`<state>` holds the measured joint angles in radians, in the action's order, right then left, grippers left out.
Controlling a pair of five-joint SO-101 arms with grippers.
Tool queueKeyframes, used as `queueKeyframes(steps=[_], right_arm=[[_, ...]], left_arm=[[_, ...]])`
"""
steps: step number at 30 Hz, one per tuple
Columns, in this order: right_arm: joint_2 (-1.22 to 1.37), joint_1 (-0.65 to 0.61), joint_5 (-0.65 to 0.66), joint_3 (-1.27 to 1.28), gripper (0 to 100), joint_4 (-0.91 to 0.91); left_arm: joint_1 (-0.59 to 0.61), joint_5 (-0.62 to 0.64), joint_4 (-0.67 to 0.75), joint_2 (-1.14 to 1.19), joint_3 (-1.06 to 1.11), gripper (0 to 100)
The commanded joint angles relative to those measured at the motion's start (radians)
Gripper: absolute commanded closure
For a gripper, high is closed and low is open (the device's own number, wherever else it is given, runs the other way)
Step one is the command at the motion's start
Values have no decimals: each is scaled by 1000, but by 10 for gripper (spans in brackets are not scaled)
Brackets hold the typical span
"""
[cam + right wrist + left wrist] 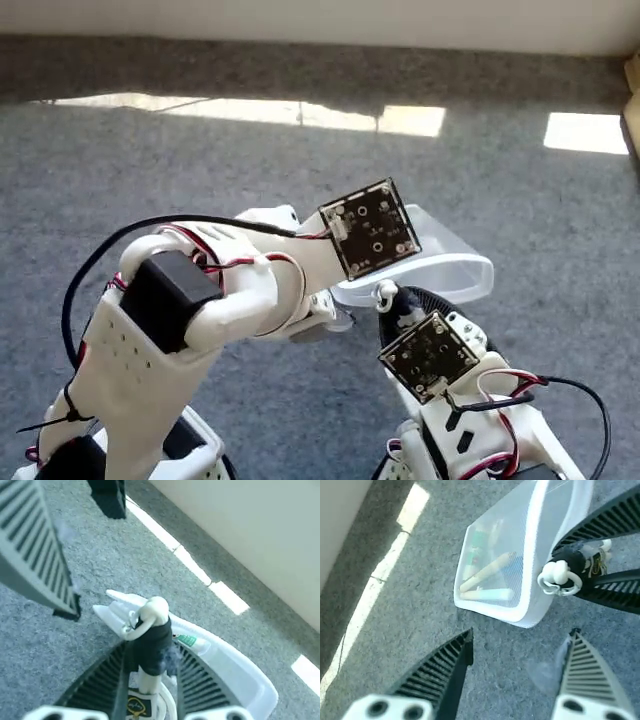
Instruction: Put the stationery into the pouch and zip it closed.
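A translucent white mesh pouch (pixel 455 268) is held up over the grey carpet, holding a beige pen (pixel 487 572), a pale blue stick (pixel 487 595) and a green-labelled item (pixel 477 542). In the right wrist view my right gripper (pixel 150 650) is shut on the black zipper pull (pixel 150 635), which has a white bead and ring, at the pouch's (pixel 235 675) near end. In the left wrist view my left gripper (pixel 520 640) hangs open and holds nothing, just off the pouch's (pixel 532 555) corner. Beside it is the right gripper (pixel 569 566) on the pull (pixel 559 575).
Grey carpet (pixel 200 170) covers the floor all round, with bright sunlight strips (pixel 410 120) near the pale wall (pixel 300 18) at the back. In the high view both arms crowd the pouch's near end, with black and red cables (pixel 560 385) trailing behind them.
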<state>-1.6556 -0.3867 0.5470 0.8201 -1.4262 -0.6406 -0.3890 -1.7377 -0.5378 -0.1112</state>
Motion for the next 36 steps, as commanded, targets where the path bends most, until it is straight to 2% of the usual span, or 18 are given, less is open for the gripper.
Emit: queueKeyframes(steps=[1,8,12,19,28,36], right_arm=[[10,12,3,-48,994,51],[10,12,2,-48,994,51],[10,12,2,-48,994,51],[10,10,2,-48,994,51],[10,10,2,-48,994,51],[10,8,2,-48,994,51]], left_arm=[[-24,-6,-2,-24,19,720],[-24,25,-2,-38,53,736],[-24,34,5,-194,119,743],[-18,34,242,-429,443,743],[-24,34,520,-435,668,743],[-33,34,687,-433,797,746]])
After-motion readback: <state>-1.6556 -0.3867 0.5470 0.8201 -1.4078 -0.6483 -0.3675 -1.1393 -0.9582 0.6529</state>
